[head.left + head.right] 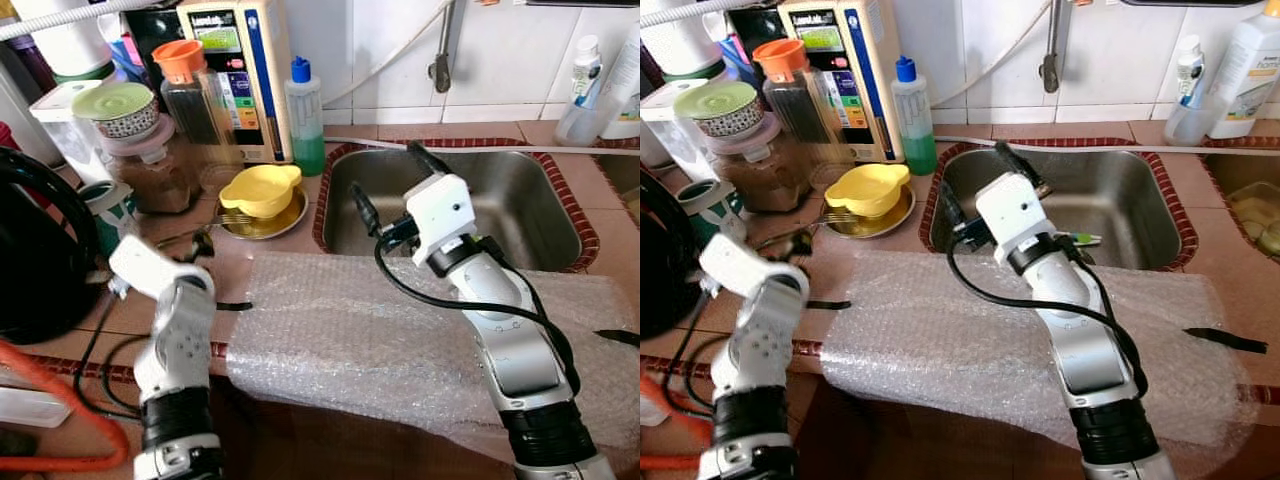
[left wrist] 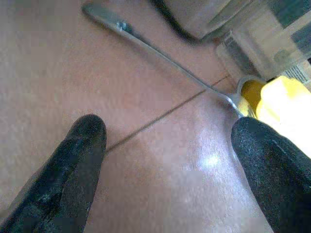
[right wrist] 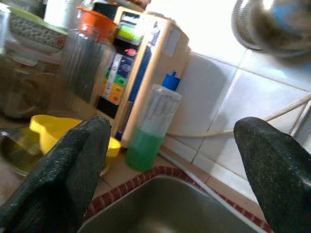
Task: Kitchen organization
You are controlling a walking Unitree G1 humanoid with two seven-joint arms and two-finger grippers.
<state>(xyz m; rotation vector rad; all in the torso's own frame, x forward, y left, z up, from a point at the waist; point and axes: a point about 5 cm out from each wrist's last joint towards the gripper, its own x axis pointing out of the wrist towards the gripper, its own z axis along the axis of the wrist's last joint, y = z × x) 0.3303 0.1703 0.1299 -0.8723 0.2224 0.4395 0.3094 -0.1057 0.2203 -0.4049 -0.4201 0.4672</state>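
Fork (image 2: pixel 160 53) lies flat, tines toward yellow bowl (image 1: pixel 260 188) (left gripper (image 2: pixel 170 160) open).

On the tiled desk (image 1: pixel 290 250), a steel sink (image 1: pixel 545 215) sits at two o'clock. The right gripper (image 1: pixel 385 185) hovers over its near-left corner, jaws spread. At ten o'clock, a yellow bowl (image 1: pixel 260 188) rests on a metal plate (image 1: pixel 285 222). Bubble wrap (image 1: pixel 400 340) covers the front edge. The left gripper (image 1: pixel 200 243) points toward the plate.
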